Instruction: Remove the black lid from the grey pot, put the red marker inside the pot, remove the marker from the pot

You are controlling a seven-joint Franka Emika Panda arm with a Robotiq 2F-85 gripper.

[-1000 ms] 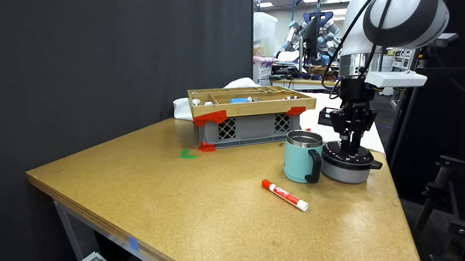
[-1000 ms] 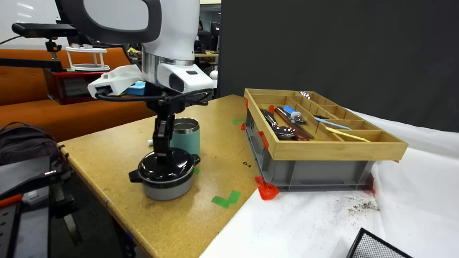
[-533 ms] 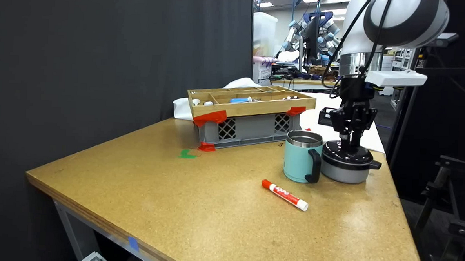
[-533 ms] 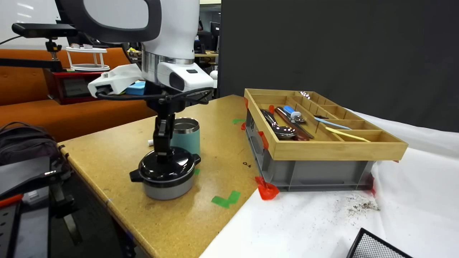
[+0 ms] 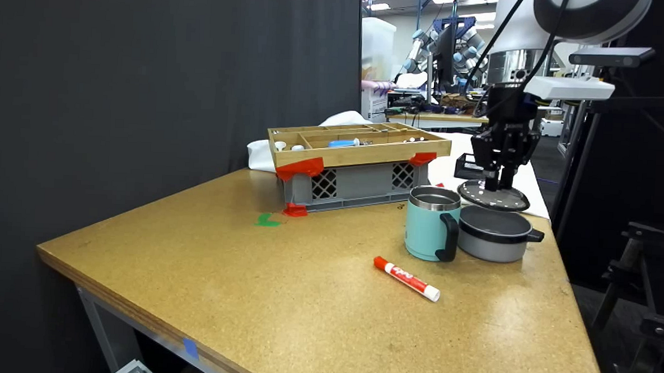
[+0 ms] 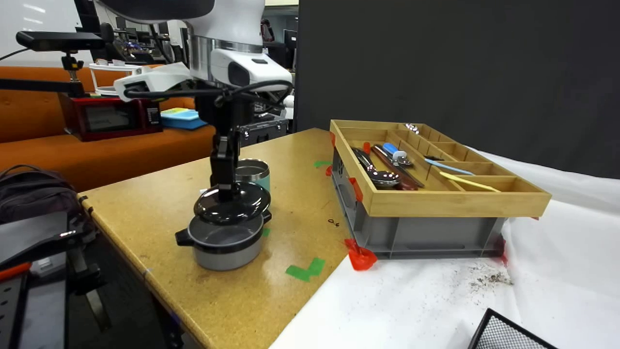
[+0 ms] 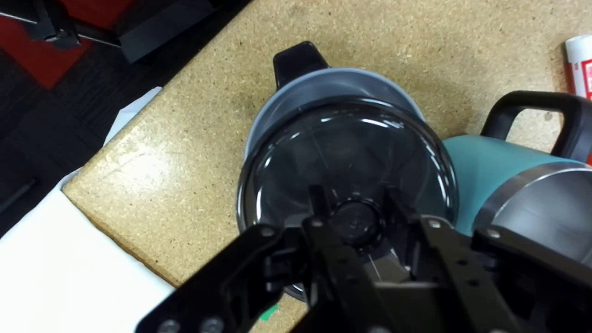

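My gripper [image 5: 499, 184] is shut on the centre knob of the black lid [image 5: 502, 202]. It holds the lid, slightly tilted, just above the grey pot [image 5: 489, 247]. In an exterior view the lid [image 6: 232, 212] hangs over the far part of the open pot [image 6: 227, 260], with the gripper [image 6: 227, 193] on top. In the wrist view the fingers [image 7: 355, 196] flank the knob, and the lid [image 7: 344, 148] hides most of the pot [image 7: 337, 83]. The red marker [image 5: 406, 278] lies on the table in front of the cup; its white end [image 7: 579, 50] shows in the wrist view.
A teal cup [image 5: 428, 230] with a black handle stands close beside the pot. A wooden compartment tray [image 6: 460, 203] with utensils sits on a grey crate [image 6: 431, 237] behind. A black mesh box [image 6: 508, 334] lies on white paper. The table edge runs near the pot.
The gripper has risen with the lid, lifting it off the pot and uncovering the pot's inside. The pot, cup and marker have stayed in place over the last half second.
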